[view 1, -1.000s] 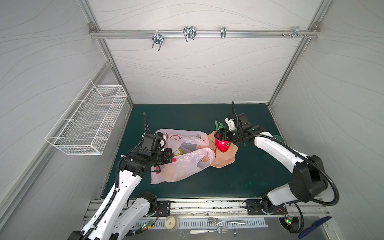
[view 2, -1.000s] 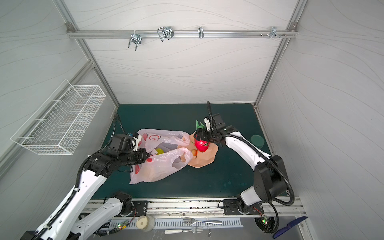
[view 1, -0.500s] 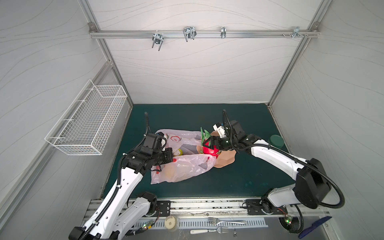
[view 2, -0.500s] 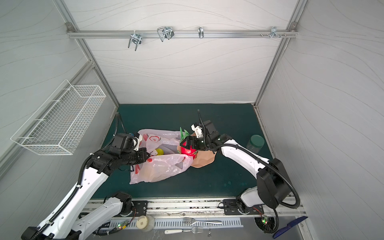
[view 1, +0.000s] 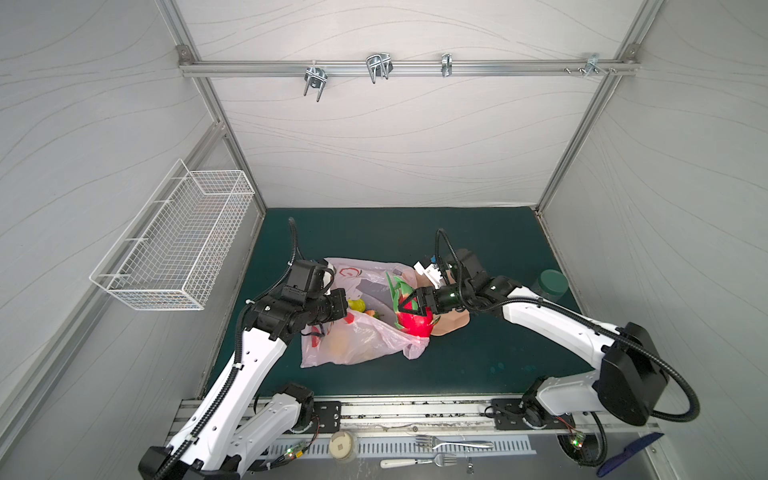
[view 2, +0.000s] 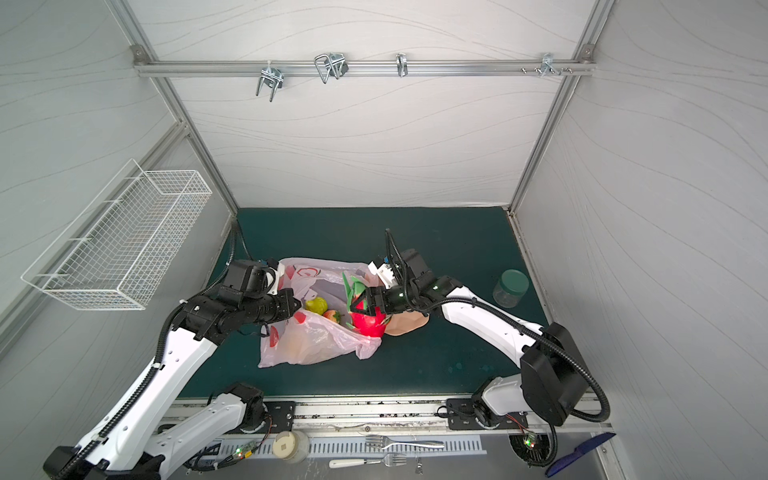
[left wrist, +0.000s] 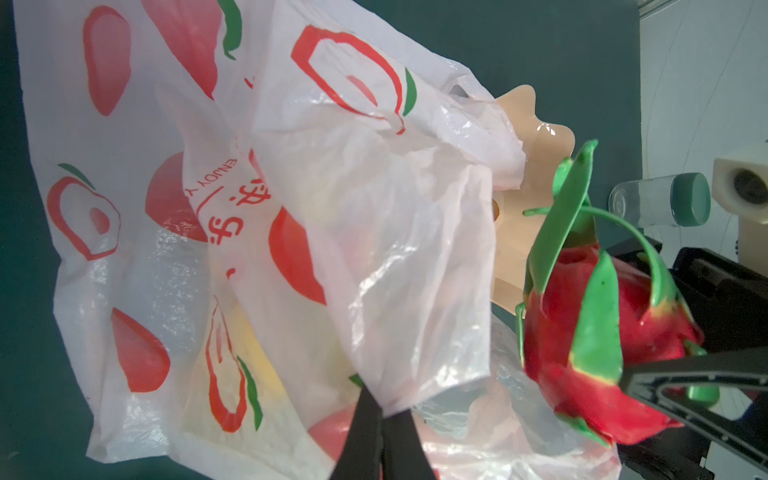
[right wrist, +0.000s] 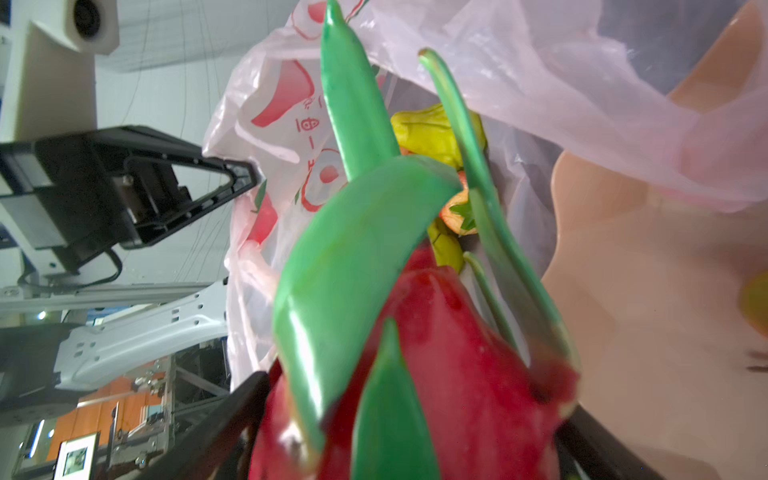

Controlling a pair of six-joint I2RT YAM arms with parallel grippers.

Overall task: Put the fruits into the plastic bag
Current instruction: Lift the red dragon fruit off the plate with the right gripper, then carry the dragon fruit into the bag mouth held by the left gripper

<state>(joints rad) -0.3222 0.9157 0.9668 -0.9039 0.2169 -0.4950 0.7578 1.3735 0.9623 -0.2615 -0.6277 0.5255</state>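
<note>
Wide-spread, the right gripper (view 1: pixel 409 307) (view 2: pixel 365 305) has its jaws clamped on either side of the red-pink dragon fruit (view 1: pixel 415 326) (view 2: pixel 370 325) (right wrist: pixel 457 374). In the right wrist view the fruit fills the gap between the fingers. Its long green leaves point ahead of the fingertips, toward the open mouth of the plastic bag (view 1: pixel 357 343) (view 2: pixel 311 347) (left wrist: pixel 374 208).

The fruit hangs at the near edge of that mouth, just over crumpled film. Whether it touches the film cannot be told.

Directly ahead, inside the bag, lie a yellow-green pear (view 2: pixel 316 304) (right wrist: pixel 436 133) and a peach (view 2: pixel 332 316) (right wrist: pixel 457 210). A loose fold of pale pink film droops across the upper side of the opening and partly blocks it.

Under and just behind the gripper sits the peach bowl (view 1: pixel 453 323) (view 2: pixel 405 327) (right wrist: pixel 644 311), with the bag's rim draped over its edge.

Across the opening, facing this gripper, the left gripper (view 1: pixel 345 308) (left wrist: pixel 382 411) has its fingers (left wrist: pixel 365 436) pressed together on a pinch of the bag's film and holds that side lifted.

Well behind the right gripper, off by its own arm, a clear jar (view 1: pixel 550 284) (view 2: pixel 509 287) (left wrist: pixel 665 199) with a dark green lid stands on the green mat (view 1: pixel 457 374).

Far beyond the left gripper, a white wire basket (view 1: pixel 174 245) hangs on the side wall.
</note>
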